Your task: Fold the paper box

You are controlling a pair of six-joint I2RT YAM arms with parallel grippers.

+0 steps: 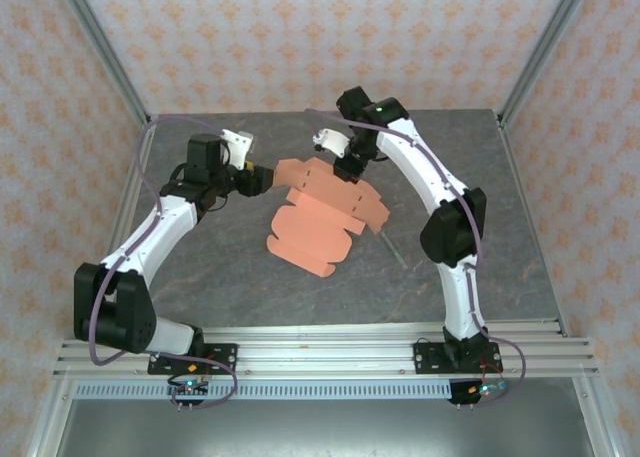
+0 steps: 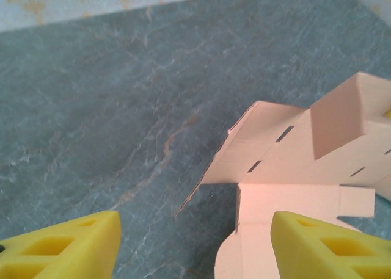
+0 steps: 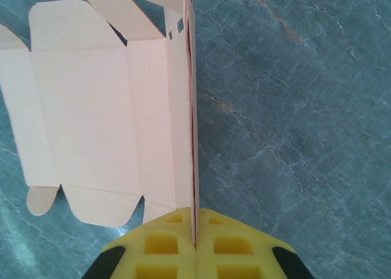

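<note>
**Right gripper** (image 3: 195, 237): mine, jaws pressed together. They pinch one upright panel of the paper box (image 3: 91, 108). The thin card edge rises straight out from between my yellow pads (image 3: 162, 247). The rest of the sheet spreads flat to the left of that panel in the right wrist view.

**Left gripper** (image 2: 195, 223): mine, jaws standing wide apart and nothing clamped between them. One yellow finger (image 2: 67, 250) is over bare table. The other (image 2: 327, 248) overlaps the near flap of the box (image 2: 287, 169); I cannot tell whether it touches.

**Paper box** (image 1: 318, 217): salmon-orange die-cut card with slots and rounded tabs. It lies mid-table (image 1: 480, 257) between my two arms and is only partly folded. Its far end is raised where my right gripper (image 1: 349, 169) grips it. My left gripper (image 1: 263, 180) sits just beside its far-left corner.

**Grey stick** (image 1: 392, 248): thin, lying on the table just right of the box.
</note>
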